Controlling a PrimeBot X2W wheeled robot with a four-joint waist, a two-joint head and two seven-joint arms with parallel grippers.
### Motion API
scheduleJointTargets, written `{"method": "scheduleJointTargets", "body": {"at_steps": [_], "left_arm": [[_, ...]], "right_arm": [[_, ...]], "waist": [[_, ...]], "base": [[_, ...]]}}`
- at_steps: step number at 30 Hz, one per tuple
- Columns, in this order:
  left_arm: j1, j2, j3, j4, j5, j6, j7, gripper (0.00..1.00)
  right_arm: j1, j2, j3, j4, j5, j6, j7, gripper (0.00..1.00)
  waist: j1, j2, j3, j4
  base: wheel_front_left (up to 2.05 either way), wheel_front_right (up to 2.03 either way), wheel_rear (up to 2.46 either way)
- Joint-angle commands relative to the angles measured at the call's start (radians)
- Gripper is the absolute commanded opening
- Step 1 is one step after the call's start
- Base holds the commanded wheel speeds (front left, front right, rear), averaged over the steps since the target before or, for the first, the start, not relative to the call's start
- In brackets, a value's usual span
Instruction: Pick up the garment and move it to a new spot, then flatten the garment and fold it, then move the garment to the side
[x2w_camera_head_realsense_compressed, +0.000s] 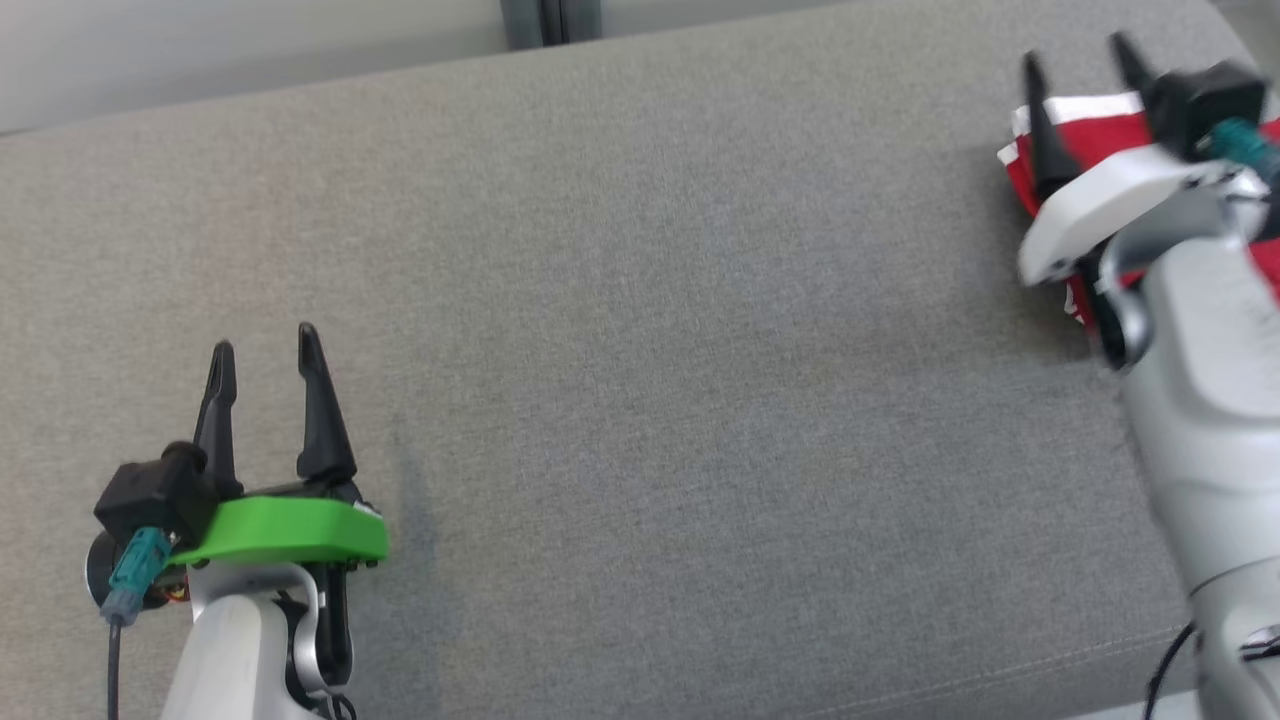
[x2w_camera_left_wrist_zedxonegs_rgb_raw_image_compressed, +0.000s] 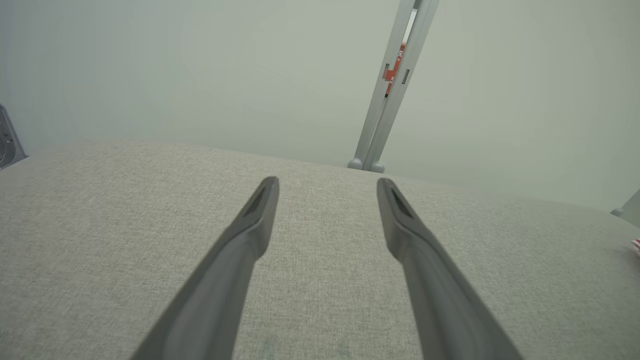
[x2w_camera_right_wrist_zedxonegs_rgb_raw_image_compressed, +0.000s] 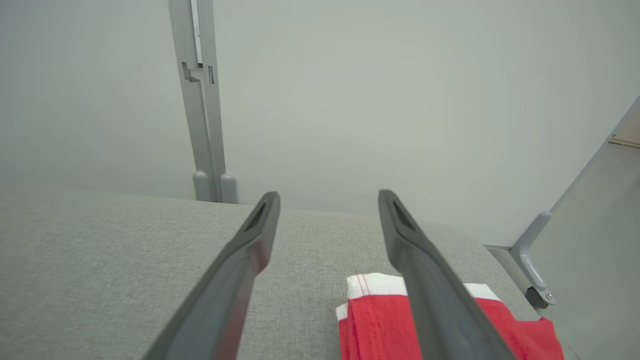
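The garment (x2w_camera_head_realsense_compressed: 1095, 135) is red with white trim and lies folded at the far right of the grey cushion (x2w_camera_head_realsense_compressed: 650, 350). My right gripper (x2w_camera_head_realsense_compressed: 1082, 55) hangs over it, open, nothing between its fingers. In the right wrist view the garment (x2w_camera_right_wrist_zedxonegs_rgb_raw_image_compressed: 375, 320) lies below the right finger, with the right gripper (x2w_camera_right_wrist_zedxonegs_rgb_raw_image_compressed: 327, 197) open above the cushion. My left gripper (x2w_camera_head_realsense_compressed: 265, 345) stands open near the front left, far from the garment. The left wrist view has the left gripper (x2w_camera_left_wrist_zedxonegs_rgb_raw_image_compressed: 327, 182) open over bare fabric, and a sliver of the garment (x2w_camera_left_wrist_zedxonegs_rgb_raw_image_compressed: 636, 246) at its right edge.
A pale wall rises behind the cushion, with a grey vertical post (x2w_camera_head_realsense_compressed: 550, 20) at its back edge. The cushion's right end drops off just past the garment, where a grey frame leg with a caster (x2w_camera_right_wrist_zedxonegs_rgb_raw_image_compressed: 537, 295) stands on the floor.
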Motion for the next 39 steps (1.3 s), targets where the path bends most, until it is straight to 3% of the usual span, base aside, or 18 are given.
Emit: {"method": "scheduleJointTargets", "body": {"at_steps": [1,8,14,18,24,39], "left_arm": [[0.027,-0.003,0.014,0.011,-0.005,0.002,0.0,1.0],[0.102,-0.017,0.037,0.068,-0.013,-0.018,0.0,1.0],[0.18,-0.025,0.022,0.066,-0.002,-0.026,0.0,1.0],[0.227,-0.028,0.005,0.041,0.016,-0.02,0.0,1.0],[0.264,-0.031,-0.024,-0.006,0.023,-0.014,0.0,1.0],[0.25,-0.03,-0.056,-0.01,0.015,0.008,0.0,1.0]], "right_arm": [[0.042,0.029,0.0,-0.009,0.009,-0.002,-0.018,1.0],[0.228,0.137,-0.03,-0.097,-0.025,-0.002,-0.055,1.0],[0.438,0.192,-0.097,-0.286,-0.079,-0.002,-0.056,1.0],[0.578,0.202,-0.104,-0.41,-0.06,-0.002,-0.056,1.0],[0.714,0.2,-0.048,-0.487,-0.006,-0.002,-0.056,1.0],[0.754,0.202,-0.021,-0.51,0.031,-0.002,-0.056,1.0]], "waist": [[0.0,0.0,-0.073,0.019],[0.0,0.0,-0.154,0.046],[0.0,0.0,-0.201,0.064],[0.0,0.0,-0.213,0.073],[0.0,0.0,-0.206,0.08],[0.0,0.0,-0.194,0.082]], "base": [[0.0,0.0,0.0],[0.0,0.0,0.0],[0.0,0.0,0.0],[0.0,0.0,0.0],[0.0,0.0,0.0],[0.0,0.0,0.0]]}}
